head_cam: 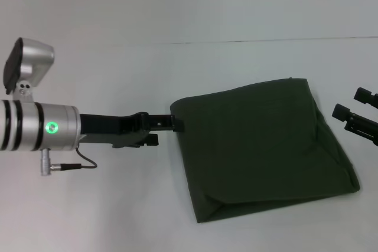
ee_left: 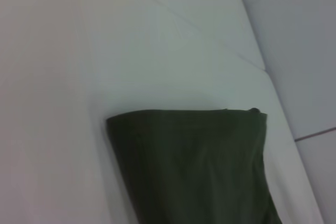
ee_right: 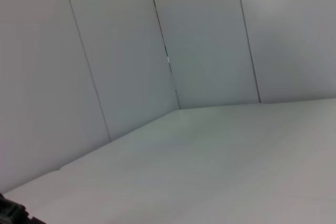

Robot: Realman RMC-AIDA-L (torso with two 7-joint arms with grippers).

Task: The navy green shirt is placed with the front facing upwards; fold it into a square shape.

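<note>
navy green shirt (head_cam: 260, 146) folded roughly square on table (head_cam: 118, 205), left gripper (head_cam: 176, 123) open at its edge

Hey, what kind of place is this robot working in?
Probably a lab or test booth: a plain white table, bare white panelled walls, and only a folded green shirt with the left gripper at its edge.

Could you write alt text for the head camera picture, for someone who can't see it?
A dark green shirt, folded into a rough square, lies on a white table. The left hand hovers above its left edge; the right hand sits apart at the right.
</note>
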